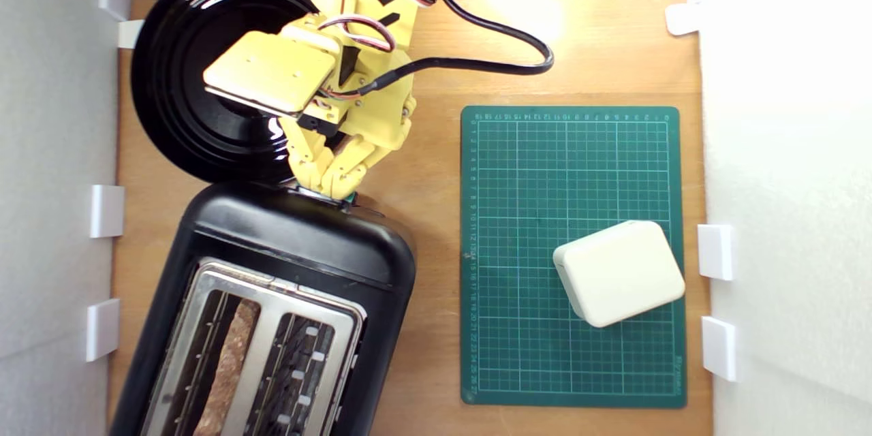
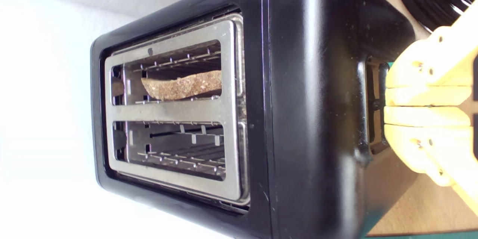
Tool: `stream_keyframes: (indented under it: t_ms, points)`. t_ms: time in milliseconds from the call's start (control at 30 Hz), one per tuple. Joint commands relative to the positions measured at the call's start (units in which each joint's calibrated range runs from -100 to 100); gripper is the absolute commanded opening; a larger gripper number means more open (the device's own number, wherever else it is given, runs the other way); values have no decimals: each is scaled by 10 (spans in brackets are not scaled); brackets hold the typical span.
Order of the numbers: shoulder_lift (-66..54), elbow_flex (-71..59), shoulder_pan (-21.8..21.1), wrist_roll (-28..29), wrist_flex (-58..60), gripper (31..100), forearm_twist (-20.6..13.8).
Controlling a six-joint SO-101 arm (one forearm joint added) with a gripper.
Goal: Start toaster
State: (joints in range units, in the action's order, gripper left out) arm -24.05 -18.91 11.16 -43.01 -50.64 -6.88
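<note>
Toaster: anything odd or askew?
Nothing damaged or spilled. The toaster sits skewed to the table edges, partly out of frame. Only one slot holds bread. The hand is shut at the lever end.

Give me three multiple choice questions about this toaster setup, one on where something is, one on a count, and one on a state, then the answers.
1. Where does the rounded cream plastic box rest?
A. On the green gridded cutting mat
B. On the round glossy black plate
C. On top of the toaster

2. How many slots of the glossy black two-slot toaster hold a brown bread slice?
A. None
B. One
C. Both

3. How do the yellow gripper fingers stand?
A. Wide apart
B. Pressed together at the toaster's end
C. Clamped on the plate

Answers
1. A: in the exterior view the box sits on the mat's grid.
2. B: the wrist view shows bread in one slot and bare wires in the other.
3. B: the wrist view shows no gap between them, beside the lever slot.
</note>
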Motion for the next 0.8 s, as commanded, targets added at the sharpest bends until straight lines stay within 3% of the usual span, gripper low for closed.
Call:
stream_keyframes:
  t_ms: [0,333,767]
  points:
    - [0,-16,8,-9,19,314,-1]
    - [43,-40,36,-18,19,314,-6]
    - [94,-41,35,-17,19,314,-9]
